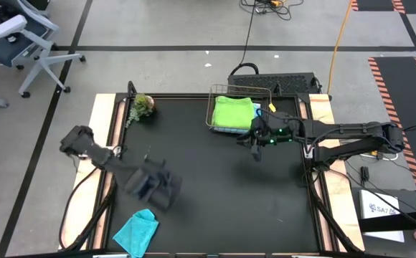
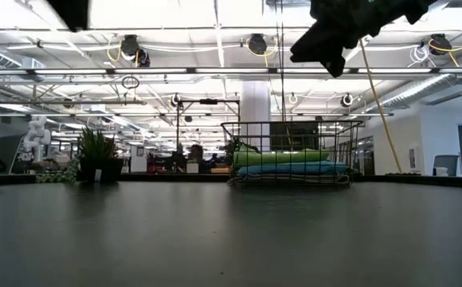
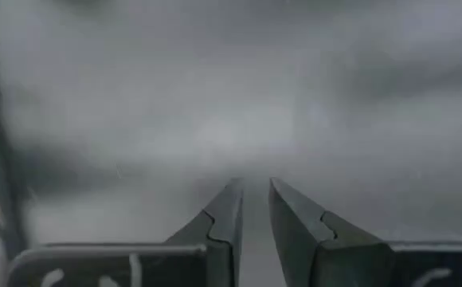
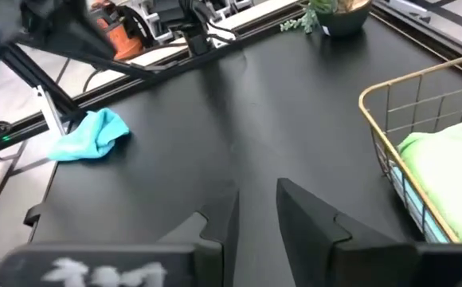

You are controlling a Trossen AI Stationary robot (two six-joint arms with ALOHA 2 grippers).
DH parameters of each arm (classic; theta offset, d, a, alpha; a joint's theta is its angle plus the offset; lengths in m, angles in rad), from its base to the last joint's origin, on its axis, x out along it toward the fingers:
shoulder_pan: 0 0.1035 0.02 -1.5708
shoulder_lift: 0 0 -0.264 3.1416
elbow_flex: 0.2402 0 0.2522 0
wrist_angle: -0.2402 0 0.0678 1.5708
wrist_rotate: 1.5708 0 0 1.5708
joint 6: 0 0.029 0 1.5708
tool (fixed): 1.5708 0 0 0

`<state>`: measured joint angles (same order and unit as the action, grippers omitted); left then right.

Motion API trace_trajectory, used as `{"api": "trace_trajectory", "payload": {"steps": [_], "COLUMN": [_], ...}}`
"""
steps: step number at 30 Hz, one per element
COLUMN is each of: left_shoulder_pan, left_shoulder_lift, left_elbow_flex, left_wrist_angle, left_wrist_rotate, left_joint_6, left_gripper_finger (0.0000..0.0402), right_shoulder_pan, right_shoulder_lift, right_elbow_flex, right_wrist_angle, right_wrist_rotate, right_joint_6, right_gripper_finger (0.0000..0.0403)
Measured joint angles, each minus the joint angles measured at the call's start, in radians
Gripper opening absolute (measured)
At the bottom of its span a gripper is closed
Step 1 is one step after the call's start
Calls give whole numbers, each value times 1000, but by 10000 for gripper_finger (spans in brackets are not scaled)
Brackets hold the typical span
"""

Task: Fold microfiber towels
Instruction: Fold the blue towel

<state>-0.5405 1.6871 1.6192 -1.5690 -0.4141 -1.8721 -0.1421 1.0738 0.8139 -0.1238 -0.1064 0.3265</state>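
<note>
Over bare mat, my left gripper (image 1: 158,188) and right gripper (image 1: 257,147) hang empty, fingers slightly parted; the teal towel (image 1: 137,231) awaits folding, the lime-green towel (image 1: 234,112) already stacked in the wire basket (image 1: 211,107).

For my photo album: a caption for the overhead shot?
Two arms over a black table; folded towels in the basket, teal towel waiting.

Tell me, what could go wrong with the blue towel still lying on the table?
The teal towel lies crumpled right at the table's front edge, so a clumsy grab might nudge it off. It's bunched up, so the left tool may pinch only a lump, making a messy fold. The wire basket already holds a lime green towel, leaving less room.
</note>
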Motion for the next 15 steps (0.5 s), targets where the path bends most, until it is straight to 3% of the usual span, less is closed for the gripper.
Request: {"api": "trace_trajectory", "payload": {"steps": [3,8,11,15], "left_shoulder_pan": [-95,-217,-277,-339], "left_shoulder_lift": [4,3,2,2], "left_elbow_flex": [-48,-143,-176,-209], "left_wrist_angle": [3,10,43,173], "left_wrist_rotate": [66,300,434,469], "left_joint_6": [-205,-443,-510,-512], "left_gripper_finger": [62,62,62,62], "right_shoulder_pan": [1,0,0,0], "right_shoulder_lift": [0,0,0,0], "right_elbow_flex": [0,0,0,0], "right_wrist_angle": [0,0,0,0], "right_wrist_rotate": [0,0,0,0], "right_joint_6": [2,2,2,2], "right_gripper_finger": [79,79,79,79]}}
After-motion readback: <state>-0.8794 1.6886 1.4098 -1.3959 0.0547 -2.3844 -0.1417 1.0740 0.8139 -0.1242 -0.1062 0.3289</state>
